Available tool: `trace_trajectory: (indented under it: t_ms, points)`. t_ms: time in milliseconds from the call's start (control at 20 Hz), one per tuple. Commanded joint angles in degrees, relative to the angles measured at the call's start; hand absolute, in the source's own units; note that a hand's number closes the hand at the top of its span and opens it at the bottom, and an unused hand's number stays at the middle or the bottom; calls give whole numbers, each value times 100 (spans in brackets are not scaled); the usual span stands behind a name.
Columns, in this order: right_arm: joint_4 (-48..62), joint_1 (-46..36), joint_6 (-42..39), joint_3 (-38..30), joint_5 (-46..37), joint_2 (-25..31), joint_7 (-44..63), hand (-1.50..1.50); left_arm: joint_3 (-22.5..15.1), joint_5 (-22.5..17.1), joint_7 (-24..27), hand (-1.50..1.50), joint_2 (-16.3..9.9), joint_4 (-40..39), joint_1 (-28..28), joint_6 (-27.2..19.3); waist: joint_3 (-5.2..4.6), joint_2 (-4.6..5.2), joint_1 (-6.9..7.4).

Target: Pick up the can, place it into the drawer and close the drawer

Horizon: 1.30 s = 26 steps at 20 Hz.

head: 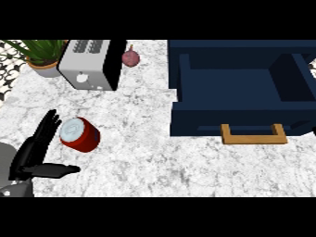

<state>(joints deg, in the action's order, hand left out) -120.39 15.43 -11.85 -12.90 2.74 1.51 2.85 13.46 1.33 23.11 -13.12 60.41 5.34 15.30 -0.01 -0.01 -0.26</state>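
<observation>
On marble counter (153, 157): can (79, 134), open drawer (246, 90).

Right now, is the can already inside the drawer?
No, the red can sits on the marble counter beside the left hand, well apart from the open blue drawer.

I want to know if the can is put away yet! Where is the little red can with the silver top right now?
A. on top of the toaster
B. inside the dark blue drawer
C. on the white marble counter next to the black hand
C: the red can with the silver top lies on the white marble counter just right of the left hand, apart from the open dark blue drawer.
</observation>
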Motion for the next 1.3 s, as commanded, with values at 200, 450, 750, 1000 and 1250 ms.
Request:
trace_trajectory:
  t_ms: [200,450,750,1000,1250]
  points:
    - [668,-572,136,-109,-88,39,-121,-150,56,-4,135,-150,-56,-781,417,-75,1,3,14]
    - [10,-132,14,-69,18,-41,111,-150,-84,142,621,-150,112,-1145,537,-331,1,-2,4]
    - [189,-145,-91,-172,81,-46,-180,-150,110,24,737,-150,-293,-1791,835,-62,1,1,0]
    - [4,-284,385,431,-398,-145,219,-150,8,85,919,-150,-221,-2111,1008,-75,0,4,7]
    - [-353,-261,86,-12,20,-71,561,-150,-104,114,636,-150,138,-2247,1533,-568,0,3,-12]
